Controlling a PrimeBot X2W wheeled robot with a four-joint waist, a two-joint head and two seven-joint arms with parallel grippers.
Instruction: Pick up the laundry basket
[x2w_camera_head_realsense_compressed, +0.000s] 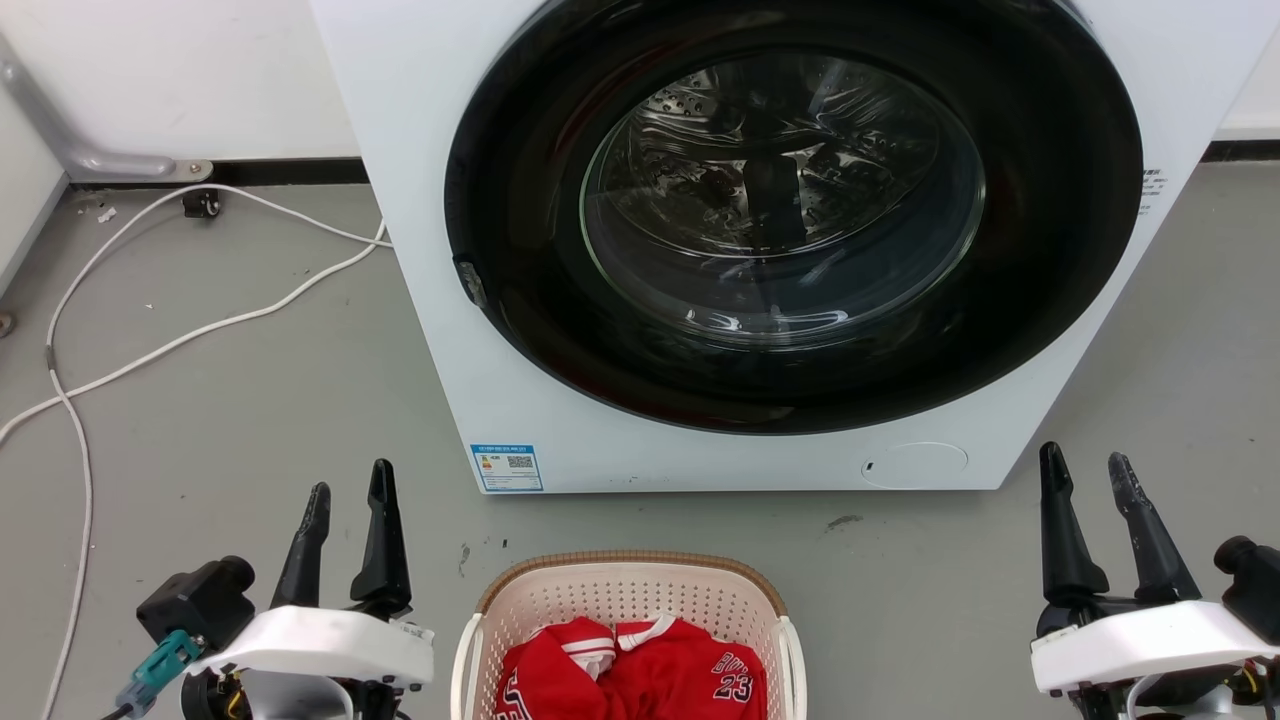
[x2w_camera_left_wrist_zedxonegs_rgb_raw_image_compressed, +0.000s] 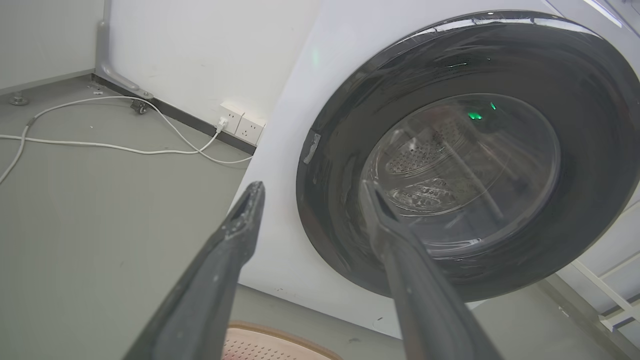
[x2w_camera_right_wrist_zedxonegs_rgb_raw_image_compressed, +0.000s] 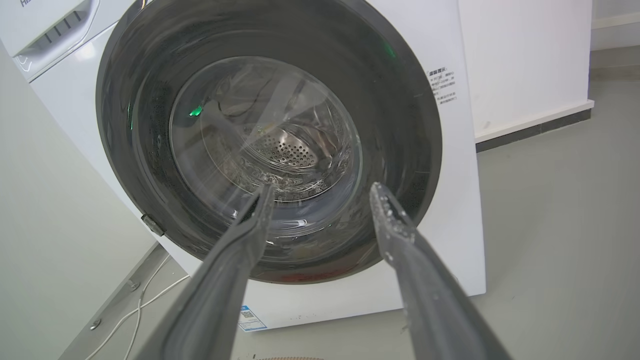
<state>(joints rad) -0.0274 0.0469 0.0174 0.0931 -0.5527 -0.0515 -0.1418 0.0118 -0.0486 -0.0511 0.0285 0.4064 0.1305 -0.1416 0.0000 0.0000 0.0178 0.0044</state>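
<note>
The washer (x2w_camera_head_realsense_compressed: 780, 230) faced the robot. The basket (x2w_camera_head_realsense_compressed: 620, 595) sat on the floor (x2w_camera_head_realsense_compressed: 250, 400) just before it, midway between the arms, seemingly so each could reach a side handle (x2w_camera_head_realsense_compressed: 795, 660). It stood mouth up, holding a red shirt (x2w_camera_head_realsense_compressed: 640, 670). Its long axis probably ran left-right, though its near end was cut off. The left gripper (x2w_camera_head_realsense_compressed: 350, 478) and right gripper (x2w_camera_head_realsense_compressed: 1083, 455) flanked it, jaws released and empty.

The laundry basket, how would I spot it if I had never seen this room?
Find the big white washing machine with its round dark door. On the grey floor just in front of it, at the bottom of the head view, sits a small cream perforated laundry basket. Its brown woven-look rim, white side handles and the red clothes inside set it apart.
</note>
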